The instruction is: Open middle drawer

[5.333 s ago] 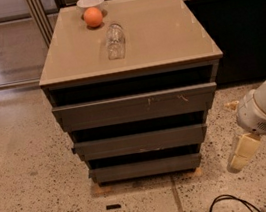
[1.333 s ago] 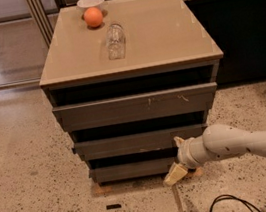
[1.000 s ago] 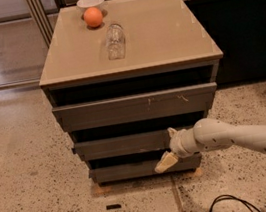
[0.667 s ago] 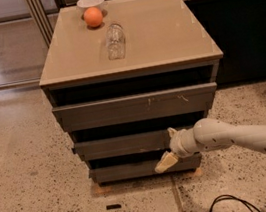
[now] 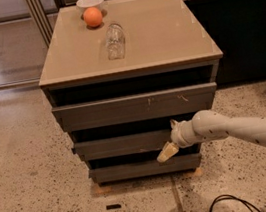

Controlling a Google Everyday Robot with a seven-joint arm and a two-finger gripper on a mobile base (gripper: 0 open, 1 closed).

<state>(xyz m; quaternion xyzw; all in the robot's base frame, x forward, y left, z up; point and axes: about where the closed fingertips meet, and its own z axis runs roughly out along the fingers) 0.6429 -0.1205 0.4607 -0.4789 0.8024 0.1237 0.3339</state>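
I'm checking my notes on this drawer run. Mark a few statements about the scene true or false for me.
1. The gripper is at the front of the middle drawer, toward its right end. True.
2. The arm comes in from the left of the picture. False: it reaches in from the right.
3. The orange lies on the floor. False: it sits on the cabinet top, right by a white bowl.
4. The top drawer bears pale scratch marks on its front. True.
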